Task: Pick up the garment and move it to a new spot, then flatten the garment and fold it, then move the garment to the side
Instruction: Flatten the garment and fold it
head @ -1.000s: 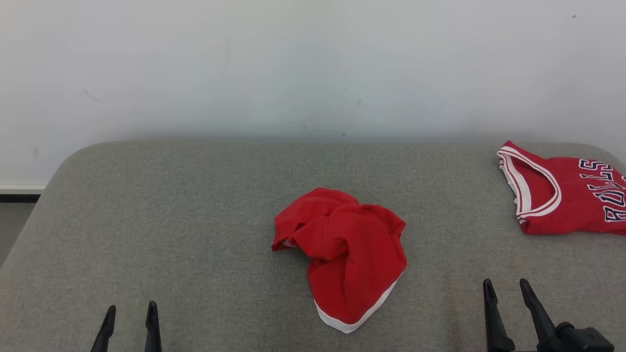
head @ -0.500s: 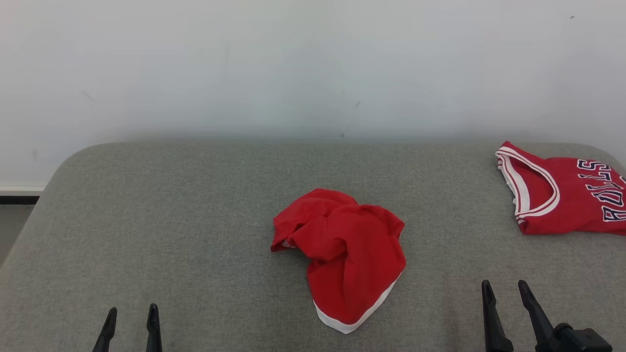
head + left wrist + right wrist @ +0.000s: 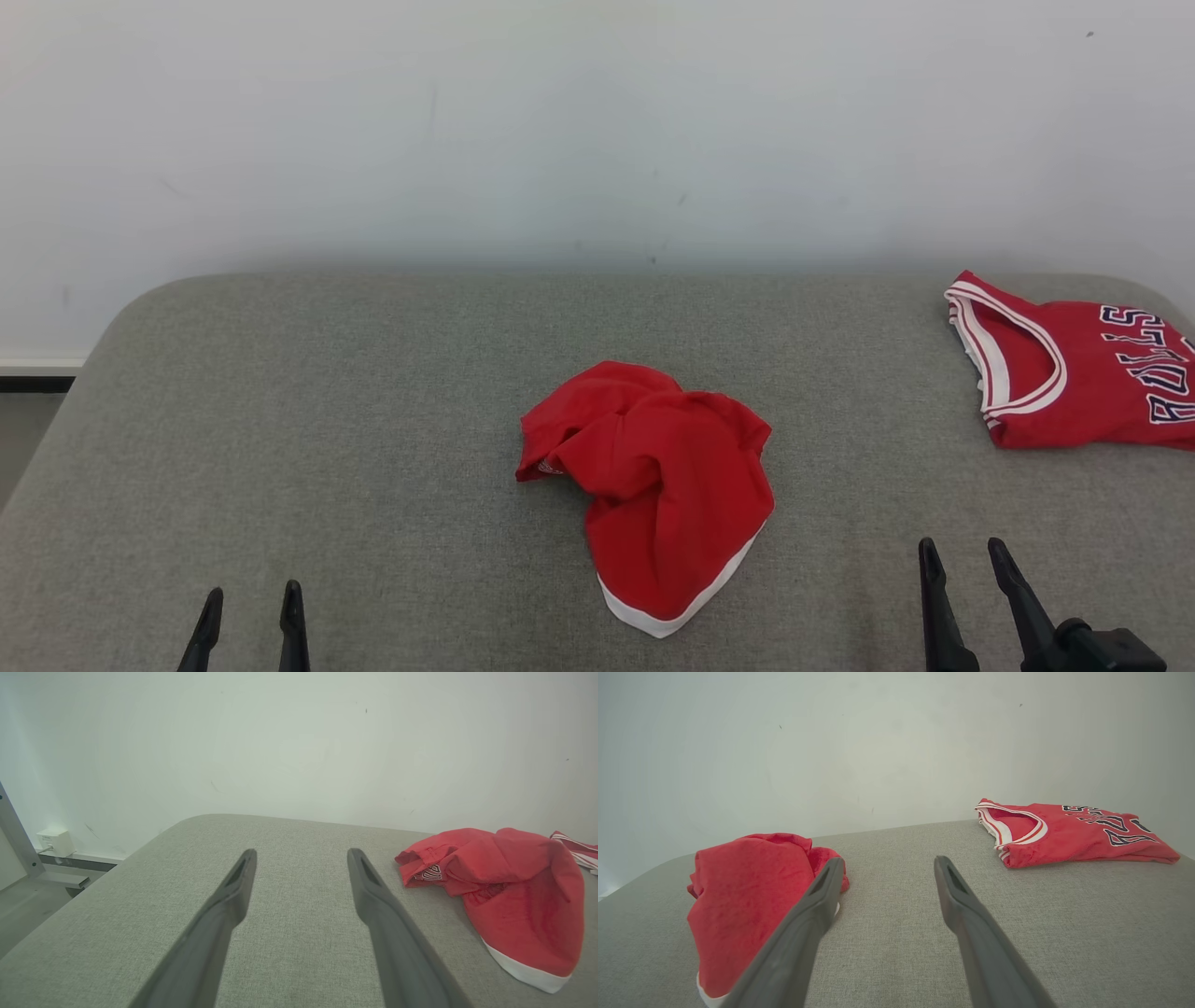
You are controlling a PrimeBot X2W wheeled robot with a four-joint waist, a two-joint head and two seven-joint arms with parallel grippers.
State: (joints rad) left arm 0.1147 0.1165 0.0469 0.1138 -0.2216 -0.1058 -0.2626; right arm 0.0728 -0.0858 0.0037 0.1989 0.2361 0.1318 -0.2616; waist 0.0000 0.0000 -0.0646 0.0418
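A crumpled red garment (image 3: pixel 653 476) with a white hem lies in a heap at the middle of the grey padded table (image 3: pixel 355 420). From the left wrist it appears as the red garment (image 3: pixel 504 891) off to the right, and from the right wrist as the red garment (image 3: pixel 742 896) at the left. My left gripper (image 3: pixel 250 597) stands open near the table's front left, well apart from the cloth. My right gripper (image 3: pixel 962 553) stands open at the front right, also clear of it. The left gripper (image 3: pixel 301 855) and the right gripper (image 3: pixel 887 862) hold nothing.
A folded red jersey (image 3: pixel 1074 373) with white trim and dark lettering lies at the table's back right, seen too as the jersey (image 3: pixel 1069 830) from the right wrist. A white wall (image 3: pixel 597 131) stands behind the table. Floor and a wall box (image 3: pixel 55 841) lie beyond the left edge.
The whole head view has shifted very slightly, so the camera moved. Both grippers sit a touch lower in it. The garment and jersey have not moved.
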